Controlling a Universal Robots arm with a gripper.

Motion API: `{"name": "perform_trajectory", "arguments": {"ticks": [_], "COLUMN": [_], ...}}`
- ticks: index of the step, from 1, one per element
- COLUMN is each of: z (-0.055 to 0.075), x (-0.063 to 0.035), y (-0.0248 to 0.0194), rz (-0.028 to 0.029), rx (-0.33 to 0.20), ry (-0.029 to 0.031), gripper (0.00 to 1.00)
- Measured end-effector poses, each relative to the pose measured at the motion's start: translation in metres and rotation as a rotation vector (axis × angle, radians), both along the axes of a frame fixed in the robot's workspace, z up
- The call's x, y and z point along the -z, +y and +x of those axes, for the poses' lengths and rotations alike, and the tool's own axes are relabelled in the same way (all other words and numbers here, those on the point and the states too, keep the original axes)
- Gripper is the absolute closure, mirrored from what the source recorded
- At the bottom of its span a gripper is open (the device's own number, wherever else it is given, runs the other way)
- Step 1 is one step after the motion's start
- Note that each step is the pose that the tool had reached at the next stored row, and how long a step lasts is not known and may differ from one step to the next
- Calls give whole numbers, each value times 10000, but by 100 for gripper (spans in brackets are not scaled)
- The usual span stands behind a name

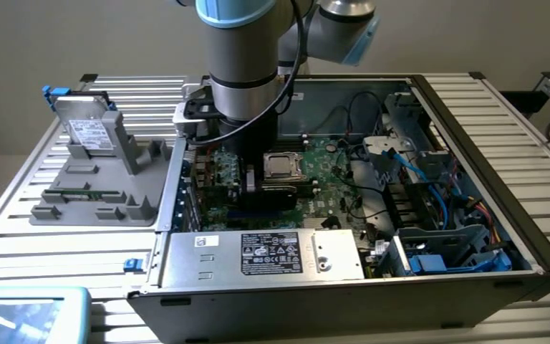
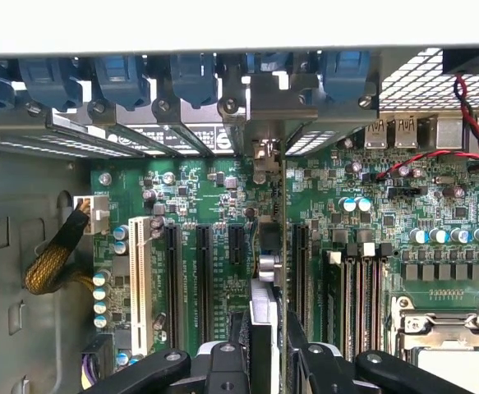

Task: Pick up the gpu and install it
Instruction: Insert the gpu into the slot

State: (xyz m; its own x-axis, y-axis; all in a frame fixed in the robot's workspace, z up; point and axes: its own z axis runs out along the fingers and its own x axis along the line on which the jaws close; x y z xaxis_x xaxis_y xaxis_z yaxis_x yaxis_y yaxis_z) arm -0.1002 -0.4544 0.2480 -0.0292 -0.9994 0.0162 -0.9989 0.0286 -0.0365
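Note:
My gripper [image 1: 255, 185] reaches down into the open computer case [image 1: 485, 150], over the green motherboard [image 1: 331, 180]. It is shut on the gpu [image 1: 271, 188], which stands on edge between the black fingers [image 2: 223, 365]. In the wrist view the gpu [image 2: 270, 246] appears edge-on as a thin card held by the gripper [image 2: 268, 365]. The card runs along the black expansion slots [image 2: 204, 279] of the motherboard [image 2: 206, 193]. Its silver end bracket [image 2: 264, 152] sits at the case's rear slot openings. I cannot tell whether the card is seated in a slot.
A grey fixture tray [image 1: 94, 193] at the exterior view's left holds a silver hard drive [image 1: 92, 132] and a narrow green memory stick [image 1: 86, 193]. A power supply [image 1: 266, 254] sits at the case's near edge, a CPU socket [image 1: 282, 165] beside the gripper, and cables [image 1: 437, 186] at the right. Blue slot latches [image 2: 194, 78] line the rear.

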Motion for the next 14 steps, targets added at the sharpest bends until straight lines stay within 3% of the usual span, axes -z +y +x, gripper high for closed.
{"name": "perform_trajectory", "arguments": {"ticks": [14], "z": [8], "x": [1], "y": [-13], "rz": [-11], "rx": [-14], "ry": [12], "gripper": [72]}}
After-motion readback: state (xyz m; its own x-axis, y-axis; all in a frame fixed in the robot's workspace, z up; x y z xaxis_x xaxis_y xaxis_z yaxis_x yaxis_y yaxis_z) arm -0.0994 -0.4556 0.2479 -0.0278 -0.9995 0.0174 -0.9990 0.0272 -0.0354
